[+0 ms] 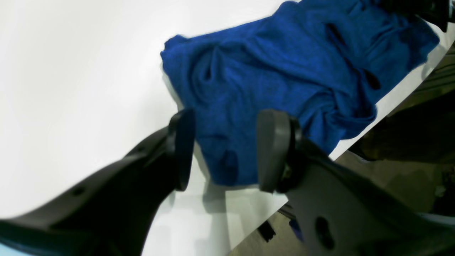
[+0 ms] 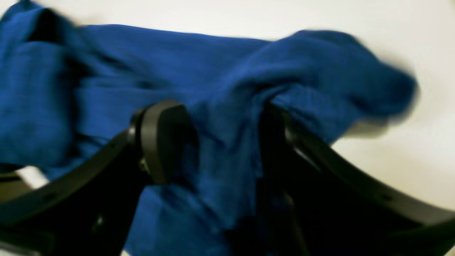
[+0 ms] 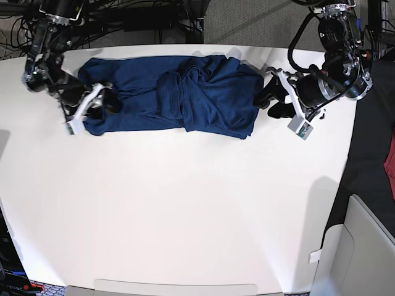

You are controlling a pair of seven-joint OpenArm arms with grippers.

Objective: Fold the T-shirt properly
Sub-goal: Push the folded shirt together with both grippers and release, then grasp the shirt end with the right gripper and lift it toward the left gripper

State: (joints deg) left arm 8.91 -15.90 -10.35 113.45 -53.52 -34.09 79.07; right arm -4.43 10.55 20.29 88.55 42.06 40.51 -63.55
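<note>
One dark blue T-shirt lies bunched across the far side of the white table, its end between the right gripper's parted jaws, while the left gripper gapes empty beside its other end.

No readable text, labels, brands or numbers in any view. T-shirt is plain blue with no print, desk is bare white, and no markings are legible on either arm.
</note>
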